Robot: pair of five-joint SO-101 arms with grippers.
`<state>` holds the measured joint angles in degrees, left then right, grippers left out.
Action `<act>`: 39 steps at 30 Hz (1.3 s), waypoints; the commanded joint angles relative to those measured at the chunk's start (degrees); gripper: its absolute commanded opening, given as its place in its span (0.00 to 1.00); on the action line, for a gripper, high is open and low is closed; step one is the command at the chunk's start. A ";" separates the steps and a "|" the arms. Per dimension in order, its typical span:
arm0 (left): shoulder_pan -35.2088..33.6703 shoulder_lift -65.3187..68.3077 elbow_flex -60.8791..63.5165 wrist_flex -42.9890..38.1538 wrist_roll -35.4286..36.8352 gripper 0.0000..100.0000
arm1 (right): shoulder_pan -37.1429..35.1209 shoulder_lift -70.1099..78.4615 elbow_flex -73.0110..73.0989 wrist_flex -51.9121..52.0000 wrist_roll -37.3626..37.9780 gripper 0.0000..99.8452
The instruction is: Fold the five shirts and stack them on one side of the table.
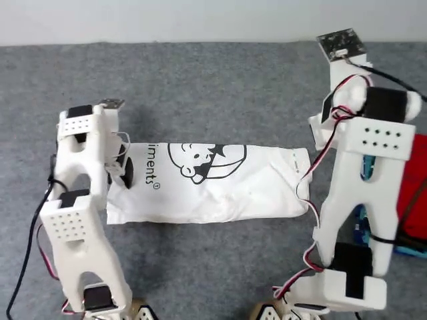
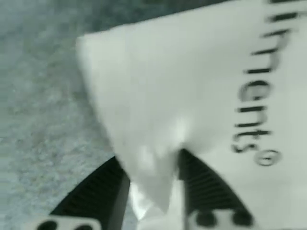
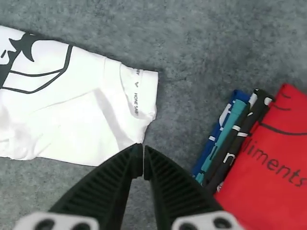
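White shirt [image 1: 220, 193] lengthwise side to side, collar [image 3: 135, 91] rightward; left tool [image 2: 151, 160] clamped on it, right tool [image 3: 143, 149] closed.

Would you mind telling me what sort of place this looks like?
Probably a robotics test bench: two white plastic arms at a grey felt-covered table, a white printed shirt and stacked folded shirts.

The shirt [image 1: 220, 190] lies on the bench [image 1: 200, 87], one end between the left jaws, the other just before the right jaws; the stack [image 3: 259, 153] sits beside those.
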<state>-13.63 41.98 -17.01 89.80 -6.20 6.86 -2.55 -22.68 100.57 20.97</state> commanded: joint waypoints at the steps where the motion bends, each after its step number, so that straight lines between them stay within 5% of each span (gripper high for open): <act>1: -0.18 1.85 -2.33 0.26 0.53 0.02 | 2.07 -3.12 -2.64 2.33 0.53 0.01; 24: -12.22 -16.00 -2.68 6.77 -9.67 0.01 | 7.78 -5.85 -2.64 2.33 2.90 0.01; 32: -3.25 -25.49 -1.89 10.81 -9.23 0.01 | 7.78 -5.58 -2.64 2.33 2.90 0.01; 39: 12.22 -37.01 4.53 10.81 -9.05 0.01 | 7.87 -5.58 -2.64 2.33 2.81 0.01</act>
<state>-8.09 11.30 -13.93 98.95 -15.25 14.15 -5.98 -22.68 100.66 23.34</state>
